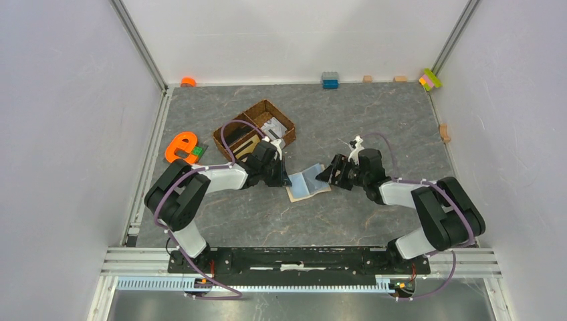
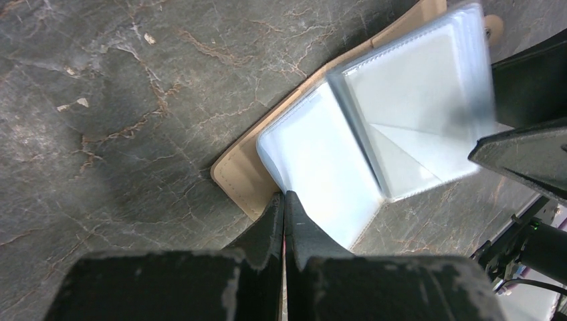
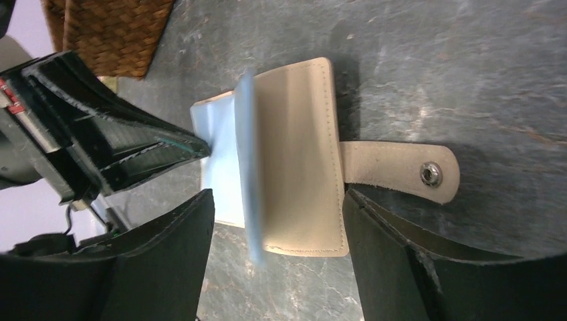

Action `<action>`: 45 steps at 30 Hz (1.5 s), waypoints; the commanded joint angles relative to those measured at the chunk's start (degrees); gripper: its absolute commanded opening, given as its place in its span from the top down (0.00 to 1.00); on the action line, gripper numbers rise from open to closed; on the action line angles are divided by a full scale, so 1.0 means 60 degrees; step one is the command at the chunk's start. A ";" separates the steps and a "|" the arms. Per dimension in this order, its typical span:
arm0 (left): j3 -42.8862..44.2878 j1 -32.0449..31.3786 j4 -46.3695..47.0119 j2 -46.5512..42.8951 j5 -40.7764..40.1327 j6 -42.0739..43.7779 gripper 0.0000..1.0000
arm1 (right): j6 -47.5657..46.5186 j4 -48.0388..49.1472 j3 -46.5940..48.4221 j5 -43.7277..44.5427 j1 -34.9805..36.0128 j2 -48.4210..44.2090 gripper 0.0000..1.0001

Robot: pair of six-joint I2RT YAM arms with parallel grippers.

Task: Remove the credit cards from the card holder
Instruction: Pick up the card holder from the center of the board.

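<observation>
Tight together, with nothing between them, the fingers of the left gripper push their tips down on the clear sleeves of the card holder, pinning it. The right gripper has its fingers apart, one on each side of the beige cover; the tab lies flat on the tabletop. The card holder lies open near the middle of the tabletop, between the two arms, with the brown basket just behind it. No credit cards can be seen; they may be tucked in the sleeves. I think the step is spreading the holder to find a card. Next, the right fingers need to pinch one card edge and slide it out
</observation>
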 commanded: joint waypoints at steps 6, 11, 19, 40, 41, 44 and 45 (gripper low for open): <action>0.0061 -0.0138 -0.0357 0.0303 0.0154 -0.0002 0.98 | -0.0339 -0.0245 -0.0069 -0.0689 0.0589 0.0627 0.21; 0.0061 -0.0141 -0.0392 0.0262 0.0110 0.0020 0.98 | -0.0689 -0.0843 0.0086 0.0012 0.0730 0.0320 0.37; 0.0105 -0.0145 -0.0465 0.0245 0.0082 0.0100 0.98 | -0.1120 -0.1387 0.0316 0.0433 0.0761 0.0005 0.52; 0.0105 -0.0166 -0.0474 0.0055 0.0095 0.0145 0.98 | -0.2925 -0.3511 0.1491 0.2897 0.1905 -0.1064 0.46; 0.0105 -0.0177 -0.0462 0.0046 0.0106 0.0149 0.98 | -0.2969 -0.3540 0.1539 0.2874 0.1941 -0.1041 0.45; 0.0131 -0.0195 -0.0467 0.0081 0.0138 0.0151 0.98 | -0.3079 -0.3575 0.1587 0.2889 0.2055 -0.1058 0.41; 0.0134 -0.0196 -0.0464 0.0099 0.0150 0.0147 0.98 | -0.3091 -0.3548 0.1593 0.2853 0.2084 -0.1067 0.42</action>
